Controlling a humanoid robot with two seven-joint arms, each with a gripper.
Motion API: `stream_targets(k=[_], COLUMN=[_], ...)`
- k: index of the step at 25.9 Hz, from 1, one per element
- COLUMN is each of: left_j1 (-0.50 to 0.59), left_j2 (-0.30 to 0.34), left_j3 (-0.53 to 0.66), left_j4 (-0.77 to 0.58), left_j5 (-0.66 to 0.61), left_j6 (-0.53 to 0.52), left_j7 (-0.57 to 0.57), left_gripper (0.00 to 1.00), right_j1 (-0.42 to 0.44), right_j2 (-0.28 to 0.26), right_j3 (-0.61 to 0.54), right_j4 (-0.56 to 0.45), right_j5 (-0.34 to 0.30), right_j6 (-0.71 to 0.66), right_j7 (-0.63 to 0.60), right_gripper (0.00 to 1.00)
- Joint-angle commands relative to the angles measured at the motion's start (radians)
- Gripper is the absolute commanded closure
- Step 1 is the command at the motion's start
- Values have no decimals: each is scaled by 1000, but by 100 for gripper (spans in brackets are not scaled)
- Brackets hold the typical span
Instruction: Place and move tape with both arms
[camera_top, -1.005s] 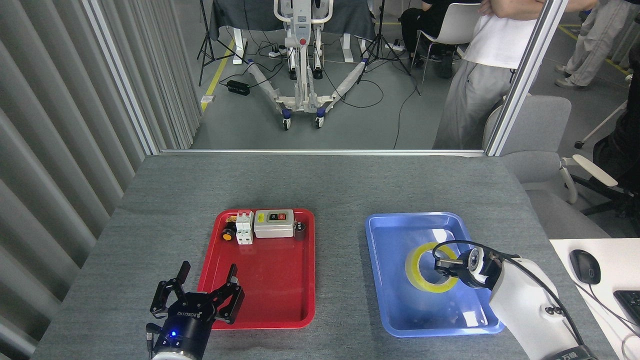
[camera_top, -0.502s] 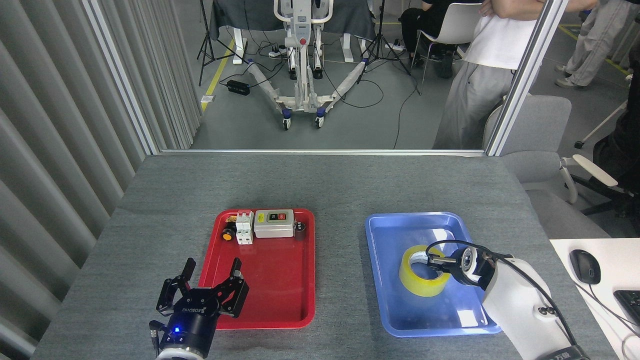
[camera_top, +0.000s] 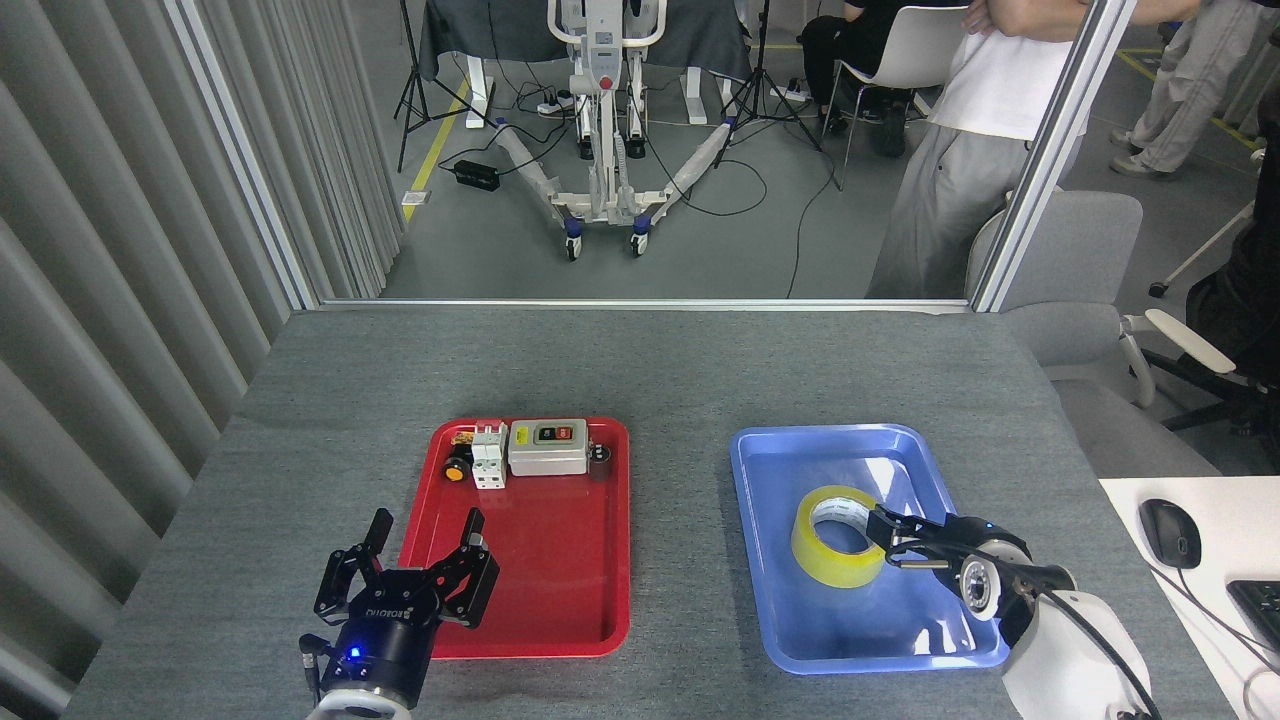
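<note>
On blue tray (camera_top: 760, 520): tape (camera_top: 838, 536), tilted, over tray middle | right gripper (camera_top: 893, 538): fingers clamped on tape's right rim | left gripper (camera_top: 420, 570): fingers spread, empty, at red tray's (camera_top: 560, 610) near-left corner | red tray, far end: switch box (camera_top: 547, 446), breaker (camera_top: 488, 455) | table (camera_top: 640, 370): grey.

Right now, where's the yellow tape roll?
In the head view, the tape is in the blue tray on the table's right side, at the right gripper fingertips.
</note>
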Motion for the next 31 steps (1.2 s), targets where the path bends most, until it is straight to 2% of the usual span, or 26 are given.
stream_targets(k=[1,6,9,14,20,23,27,31], left_j1=[-2,2,5,11,11,9,9,6], left_j2=[-1,-4,-6,-7,-24,-27,-33,-44], left_j3=[0,0,0,-3,-12,-12,-11,-11], left_j4=[1,-2,-9,-12,-12,-12,-12,-10], left_j5=[0,0,0,0,0,0,0,0], left_j6=[-1,-1,-1,-1,-1,-1,1,-1], left_j7=[0,0,0,0,0,0,0,0], left_gripper=[1,1,1,1,1,1,1,1], right_j1=[88,139,191,312,443,454,463,526], right_j2=[45,95,92,81,75,78,75,74], right_j3=[-135,-204,-210,-208,-215,-213,-212,-215], right_j4=[-47,-62,-113,-239,-377,-401,-427,-502], right_j5=[96,257,277,275,272,273,272,269], right_j6=[-103,-132,-138,-221,-190,-87,-61,-23], right_j7=[-206,-556,-701,-721,-721,-717,-709,-645], right_gripper=[2,2,2,1,1,1,0,0])
